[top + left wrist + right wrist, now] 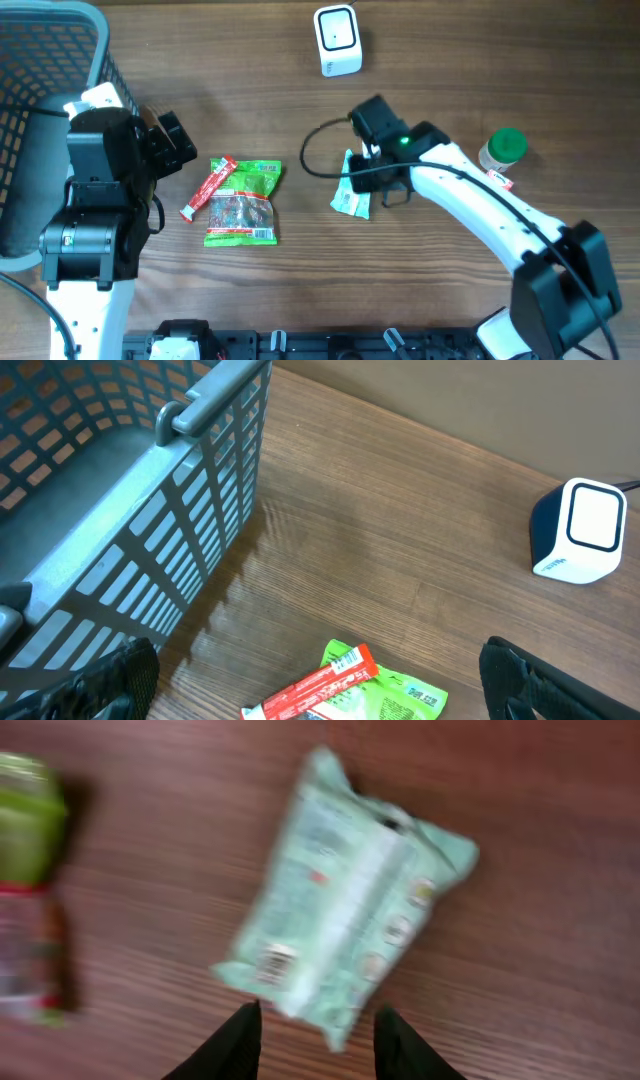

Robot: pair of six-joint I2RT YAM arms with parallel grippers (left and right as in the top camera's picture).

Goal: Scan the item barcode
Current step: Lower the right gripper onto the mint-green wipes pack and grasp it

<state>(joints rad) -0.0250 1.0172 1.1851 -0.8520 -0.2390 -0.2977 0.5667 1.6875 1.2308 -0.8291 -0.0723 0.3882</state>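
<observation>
The right tool (318, 1038) is hovering, jaws partly parted and empty, over the mint packet (345, 890) lying on the bench (540, 970), so it is needing a centred grip before facing the scanner (337, 40).

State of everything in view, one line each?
left pincer, open, empty
right pincer, open, over mint packet
mint packet, lying flat, not gripped
green snack bag, lying flat
red stick pack, partly on green snack bag
scanner, upright
bottle, capped
</observation>
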